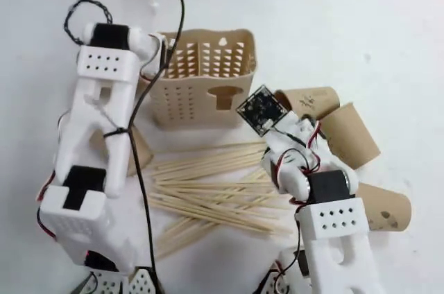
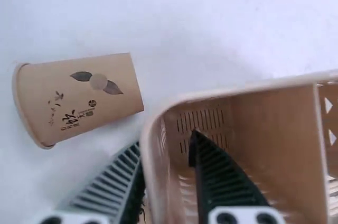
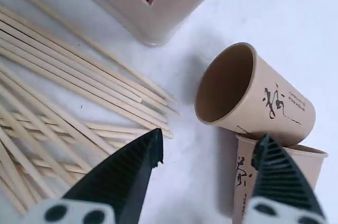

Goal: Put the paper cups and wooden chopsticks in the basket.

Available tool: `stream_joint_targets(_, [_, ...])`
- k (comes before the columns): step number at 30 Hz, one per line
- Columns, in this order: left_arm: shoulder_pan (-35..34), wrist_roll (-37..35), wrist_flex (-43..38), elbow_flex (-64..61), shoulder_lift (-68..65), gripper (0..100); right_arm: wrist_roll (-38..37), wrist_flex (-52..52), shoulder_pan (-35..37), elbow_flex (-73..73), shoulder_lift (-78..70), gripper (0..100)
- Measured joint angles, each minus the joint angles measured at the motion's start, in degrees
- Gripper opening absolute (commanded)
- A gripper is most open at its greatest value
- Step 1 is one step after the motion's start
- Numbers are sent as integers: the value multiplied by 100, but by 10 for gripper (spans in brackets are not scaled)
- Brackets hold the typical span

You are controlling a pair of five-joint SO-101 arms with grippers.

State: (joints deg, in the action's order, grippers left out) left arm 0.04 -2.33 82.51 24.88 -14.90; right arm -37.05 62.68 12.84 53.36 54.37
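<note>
- Left claw (image 2: pixel 166 139) gapes astride the basket (image 1: pixel 198 103) wall, one finger (image 2: pixel 216 176) inside, gripping nothing.
- Right claw (image 3: pixel 210 138) is wide open and empty, between chopsticks (image 1: pixel 215 197) at lower centre and paper cups (image 1: pixel 350 134) at right, on the bench (image 1: pixel 388 44).

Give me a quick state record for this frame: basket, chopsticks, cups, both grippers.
basket: upright on table, nothing seen inside
chopsticks: loose pile on table in front of basket
left gripper: open, straddling basket wall
right gripper: open, empty, over table beside chopsticks
paper cups: three lying on right gripper's side, two lying by left gripper
</note>
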Motion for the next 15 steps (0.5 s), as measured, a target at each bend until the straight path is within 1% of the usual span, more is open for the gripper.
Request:
stream_joint_targets(2, [0, 0, 299, 501, 0, 128, -53, 0, -9, 18, 0, 160])
stream_joint_targets(6, [9, 35, 967, 1609, 0, 128, -88, 0, 35, 35, 0, 159])
stream_joint_targets(10, [9, 475, 1468, 2637, 0, 124, -114, 70, 35, 35, 0, 156])
stream_joint_targets(12, [-97, 642, 1749, 3130, 0, 123, -123, 123, 44, 35, 0, 156])
stream_joint_targets(15, [-484, 765, 1960, 3596, 18, 123, -123, 132, 26, 35, 0, 156])
